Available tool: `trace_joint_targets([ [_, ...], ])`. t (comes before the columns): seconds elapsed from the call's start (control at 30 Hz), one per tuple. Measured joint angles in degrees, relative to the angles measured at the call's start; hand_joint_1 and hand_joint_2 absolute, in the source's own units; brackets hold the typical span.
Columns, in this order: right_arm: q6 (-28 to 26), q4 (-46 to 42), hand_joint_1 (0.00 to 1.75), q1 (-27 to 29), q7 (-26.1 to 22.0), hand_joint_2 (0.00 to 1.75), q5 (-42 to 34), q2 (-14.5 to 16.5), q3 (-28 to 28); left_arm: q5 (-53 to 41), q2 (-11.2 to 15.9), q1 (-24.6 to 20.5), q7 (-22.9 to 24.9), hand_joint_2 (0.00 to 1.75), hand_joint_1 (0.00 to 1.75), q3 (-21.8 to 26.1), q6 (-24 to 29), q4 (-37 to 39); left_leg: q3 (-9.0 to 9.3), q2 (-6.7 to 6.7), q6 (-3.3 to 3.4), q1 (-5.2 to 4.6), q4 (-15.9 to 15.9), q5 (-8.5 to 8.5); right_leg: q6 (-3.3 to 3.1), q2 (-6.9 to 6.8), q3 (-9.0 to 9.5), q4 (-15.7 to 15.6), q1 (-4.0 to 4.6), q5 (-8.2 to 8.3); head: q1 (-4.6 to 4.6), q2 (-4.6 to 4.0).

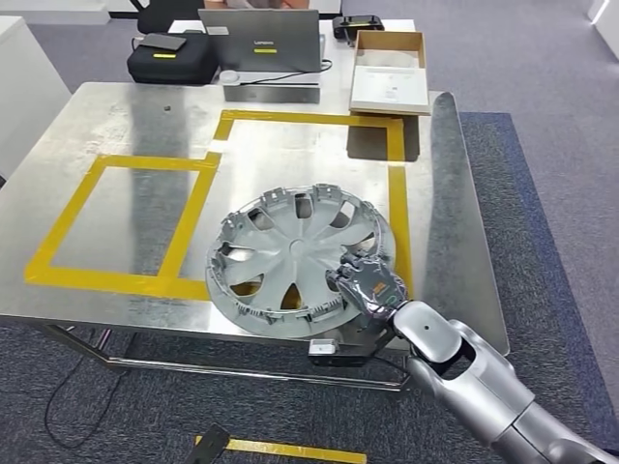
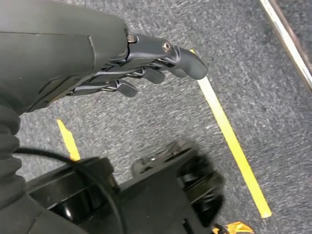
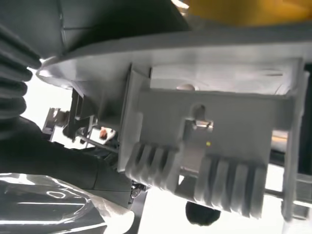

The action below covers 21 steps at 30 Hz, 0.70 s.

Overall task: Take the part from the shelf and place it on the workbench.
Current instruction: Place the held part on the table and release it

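Since it overhangs: the grey plastic spoked wheel cover lies on the steel workbench, near edge.
Right hand: gripping rim at four o'clock.
Advice: push toward twelve o'clock before letting go.
Left hand: empty, fingers loosely extended.

A small light wordmark sits on the lid of the grey laptop at the far edge of the workbench, too small to read. The black case beside it bears a yellow-green mark without legible letters.
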Motion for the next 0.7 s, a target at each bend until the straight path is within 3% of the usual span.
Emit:
trace_joint_targets([
  [0.07,0.63,-0.04,0.0,-0.38,-0.71,0.0,-2.2,-0.25,0.14,0.22,0.08,-0.06,-0.01,0.0,0.0,0.0,0.71,0.0,1.96,0.07,0.72,-0.46,-5.79,2.29,0.25,0.05,0.0,-0.06,0.08,-0.11,0.02,0.0],
  [0.17,0.35,-1.03,0.0,-0.23,-0.92,0.0,-4.75,-1.3,-0.01,0.51,0.1,0.18,0.07,0.0,0.0,0.01,2.31,0.0,2.55,0.05,1.14,-0.72,-7.43,2.69,1.17,0.0,-0.09,-0.37,0.02,-0.18,0.03,0.0],
  [0.23,-0.56,-2.82,0.0,0.12,-0.81,0.0,-5.88,-2.48,-0.65,0.75,0.01,0.32,0.31,0.0,0.0,0.02,3.62,0.0,2.96,0.06,1.51,-0.44,-8.25,3.24,1.75,0.0,-0.67,0.59,0.01,-1.22,0.16,0.0],
  [0.33,-2.71,-6.07,0.0,1.24,-0.66,0.0,-6.92,-4.58,-2.1,1.1,-0.23,0.29,0.71,0.0,0.0,0.04,5.04,0.0,3.22,0.12,1.91,-0.17,-8.71,3.44,2.48,0.02,-5.14,9.57,-0.17,-5.76,0.42,0.0],
  [0.37,-3.47,-7.26,0.0,2.04,-0.62,0.0,-7.13,-5.28,-2.61,1.16,-0.28,0.38,0.79,0.0,0.0,0.04,5.46,0.0,3.24,0.11,1.97,-0.16,-8.67,3.38,2.74,0.01,-6.83,12.84,-0.27,-6.76,0.43,0.0],
  [0.4,-4.24,-8.59,0.0,2.96,-0.61,0.0,-7.29,-6.02,-3.18,1.24,-0.33,0.52,0.8,0.0,0.0,0.04,5.86,0.0,3.26,0.07,2.0,-0.12,-8.62,3.3,3.01,0.0,-7.79,14.42,-0.4,-6.74,0.43,0.0],
  [0.43,-4.99,-9.93,0.0,3.88,-0.6,0.0,-7.42,-6.78,-3.84,1.34,-0.38,0.67,0.77,0.0,0.0,0.04,6.27,0.0,3.29,0.02,1.98,-0.05,-8.51,3.21,3.25,-0.02,-7.8,13.95,-0.53,-5.71,0.45,0.0],
  [0.47,-5.73,-11.36,0.0,4.69,-0.6,0.0,-7.52,-7.51,-4.57,1.47,-0.42,0.79,0.73,0.0,0.0,0.05,6.66,0.0,3.32,-0.03,1.86,0.05,-8.35,3.07,3.45,-0.07,-6.74,11.36,-0.68,-3.85,0.45,0.0],
  [0.53,-7.07,-14.15,0.0,6.15,-0.6,0.0,-7.67,-8.72,-6.02,1.72,-0.46,0.89,0.59,0.0,0.0,0.06,7.22,0.0,3.26,-0.13,1.31,0.12,-7.79,2.66,3.69,-0.22,-3.2,3.96,-0.87,-0.45,0.49,0.0],
  [0.6,-8.16,-16.84,0.0,7.85,-0.63,0.0,-7.89,-9.81,-7.43,1.92,-0.45,0.99,0.39,0.0,0.0,0.08,7.5,0.0,3.06,-0.23,0.75,-0.02,-7.29,2.38,3.29,-0.19,-1.1,0.21,-0.84,0.43,0.45,0.0],
  [0.7,-8.72,-20.15,0.0,10.2,-0.86,0.0,-8.46,-11.3,-9.31,2.17,-0.42,1.25,0.01,0.0,0.0,0.1,7.7,0.0,2.96,-0.24,0.2,-0.03,-6.94,2.09,2.14,-0.07,-0.88,0.0,-0.77,0.4,0.37,0.0],
])
